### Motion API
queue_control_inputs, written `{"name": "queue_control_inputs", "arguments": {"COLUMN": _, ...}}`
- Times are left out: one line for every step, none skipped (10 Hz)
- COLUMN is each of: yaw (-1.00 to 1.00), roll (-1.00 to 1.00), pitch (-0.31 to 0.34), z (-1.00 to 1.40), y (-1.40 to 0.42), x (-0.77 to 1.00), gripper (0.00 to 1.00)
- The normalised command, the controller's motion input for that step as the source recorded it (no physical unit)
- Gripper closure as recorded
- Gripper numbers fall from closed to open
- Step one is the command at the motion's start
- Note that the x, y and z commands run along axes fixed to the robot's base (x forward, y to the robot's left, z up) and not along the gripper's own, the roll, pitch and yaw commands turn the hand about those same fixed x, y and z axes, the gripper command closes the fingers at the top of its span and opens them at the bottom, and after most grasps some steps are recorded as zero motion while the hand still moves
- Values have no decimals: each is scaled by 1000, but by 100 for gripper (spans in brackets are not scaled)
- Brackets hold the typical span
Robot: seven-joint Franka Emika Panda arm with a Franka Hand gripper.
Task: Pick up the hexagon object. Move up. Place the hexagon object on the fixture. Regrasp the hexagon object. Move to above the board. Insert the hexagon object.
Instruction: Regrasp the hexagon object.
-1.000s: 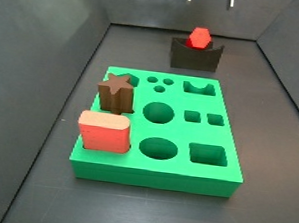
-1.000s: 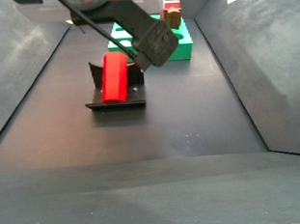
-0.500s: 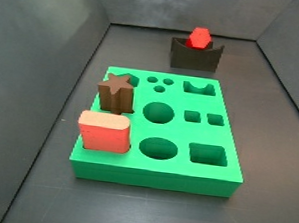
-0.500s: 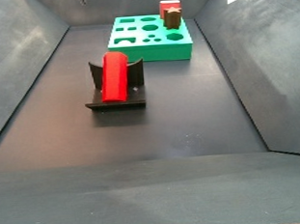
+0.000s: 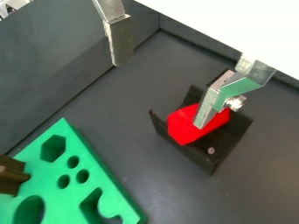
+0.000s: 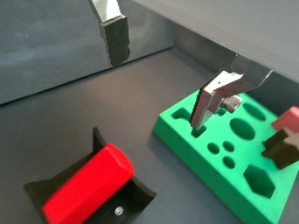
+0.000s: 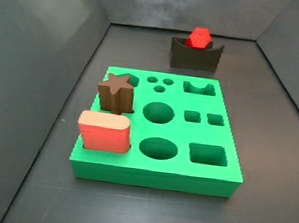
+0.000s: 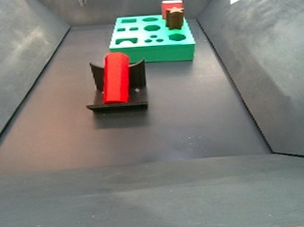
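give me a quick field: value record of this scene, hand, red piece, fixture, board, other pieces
hand: open, empty, raised above the floor; all but its fingertips out of both side views
small glossy red hexagon prism: lying in the fixture's notch
dark fixture: on the floor, apart from the board
green board with cut-out holes: flat on the floor
brown star piece: standing on the board
salmon-pink rounded block: on the board's corner

The gripper (image 5: 163, 66) appears clearly only in both wrist views, held high above the scene; the side views show just its tips at the top edge. Its two flat silver fingers (image 6: 114, 35) stand wide apart with nothing between them. The pads are bare, and the jaws point downward, clear of everything below.
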Motion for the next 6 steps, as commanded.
{"name": "queue_control_inputs", "arguments": {"yaw": 20, "roll": 1000, "pitch": 6, "z": 9, "y": -24, "x": -46, "gripper": 0}}
{"name": "queue_control_inputs", "arguments": {"yaw": 20, "roll": 1000, "pitch": -1, "z": 9, "y": -21, "x": -41, "gripper": 0}}
{"name": "queue_control_inputs", "arguments": {"yaw": 21, "roll": 1000, "pitch": -9, "z": 1, "y": -20, "x": -31, "gripper": 0}}
{"name": "queue_control_inputs", "arguments": {"yaw": 22, "roll": 1000, "pitch": -13, "z": 3, "y": -15, "x": -28, "gripper": 0}}
{"name": "queue_control_inputs", "arguments": {"yaw": 23, "roll": 1000, "pitch": -17, "z": 4, "y": -17, "x": -26, "gripper": 0}}
{"name": "queue_control_inputs", "arguments": {"yaw": 25, "roll": 1000, "pitch": -16, "z": 3, "y": -14, "x": -27, "gripper": 0}}
